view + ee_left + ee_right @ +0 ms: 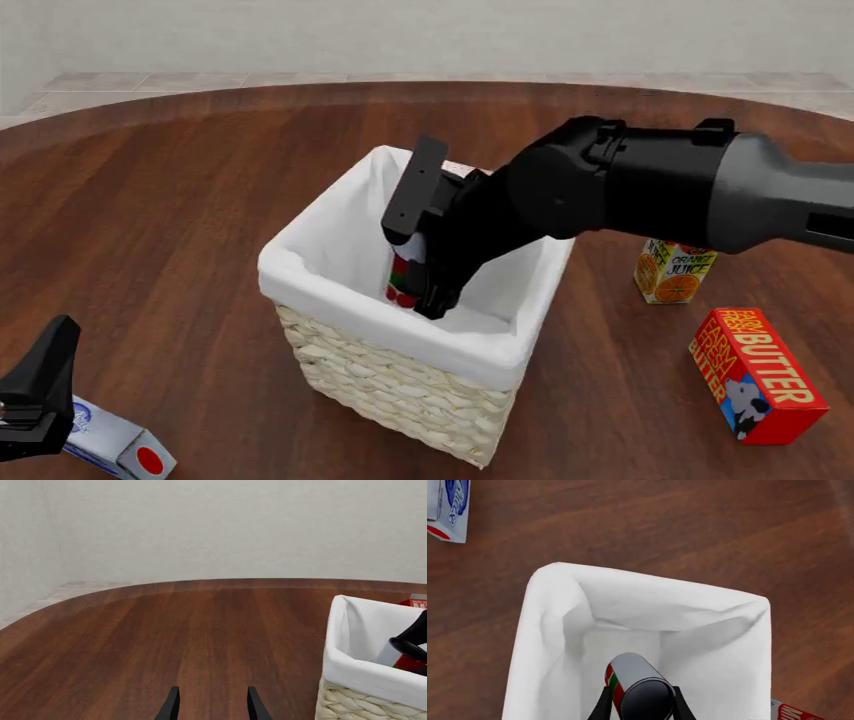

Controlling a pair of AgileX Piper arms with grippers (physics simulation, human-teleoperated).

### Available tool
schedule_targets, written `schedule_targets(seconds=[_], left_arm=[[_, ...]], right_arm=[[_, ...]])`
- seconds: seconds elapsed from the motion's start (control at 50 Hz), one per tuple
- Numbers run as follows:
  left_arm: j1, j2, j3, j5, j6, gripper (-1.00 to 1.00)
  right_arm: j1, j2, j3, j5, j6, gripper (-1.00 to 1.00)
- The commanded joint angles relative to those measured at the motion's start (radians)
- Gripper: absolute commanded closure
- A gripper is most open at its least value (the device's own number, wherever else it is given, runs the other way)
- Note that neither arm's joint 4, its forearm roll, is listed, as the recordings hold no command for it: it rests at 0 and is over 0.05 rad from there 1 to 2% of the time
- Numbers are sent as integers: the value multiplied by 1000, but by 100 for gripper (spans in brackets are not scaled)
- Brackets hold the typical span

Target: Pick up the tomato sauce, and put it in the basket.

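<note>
Nearest the camera in the front view, at about 7 o'clock, the left hand [40, 395] hangs low over the surface [174, 200], just above a white carton [114, 445] with blue print and a red dot. Its fingers stand apart with nothing between them, as the left wrist view shows.

Further in, near the middle, sits the basket [387, 375], pale wicker with a white liner folded over its rim. The right hand [424, 255] reaches down into its mouth from 3 o'clock, clamped on the tomato sauce [404, 275]; the can sits between the fingers, inside the liner walls and below the rim. I cannot tell whether it touches the bottom.

Beyond, at 3 to 4 o'clock, the butter box [754, 375] lies on the surface, and the orange juice carton [674, 270] stands behind it, partly under the right arm.

The risks look modest. If the can hangs high when let go, it could drop, tip and roll against the liner. The can seems close to the basket's near-left wall, so a careless withdrawal might catch the cloth or nudge the basket.
</note>
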Motion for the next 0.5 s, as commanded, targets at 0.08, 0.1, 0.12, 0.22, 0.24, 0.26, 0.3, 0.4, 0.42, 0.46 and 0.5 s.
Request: schedule_targets(seconds=[0.08,0.1,0.12,0.22,0.24,0.26,0.3,0.4,0.42,0.46,0.5], left_arm=[[0,-2,-1,2,0,-100],[0,-2,-1,2,0,-100],[0,-2,-1,2,0,-100],[0,-2,-1,2,0,-100],[0,-2,-1,2,0,-100],[0,-2,-1,2,0,-100],[0,-2,-1,2,0,-100],[0,-2,-1,2,0,-100],[0,-2,-1,2,0,-100],[0,-2,-1,2,0,-100],[0,-2,-1,2,0,-100]], right_arm=[[-11,-8,-5,-6,20,100],[-12,-7,-3,-6,19,100],[-15,-9,-8,-5,19,100],[-18,-7,-14,-1,25,-100],[-21,-8,-15,-4,25,-100],[-17,-7,-12,-4,28,-100],[-20,-7,-11,-6,26,-100],[-17,-7,-8,-8,30,-100],[-18,-7,-7,-10,28,-100],[-18,-8,-9,-9,29,-100],[-20,-10,-11,-7,27,-100]])
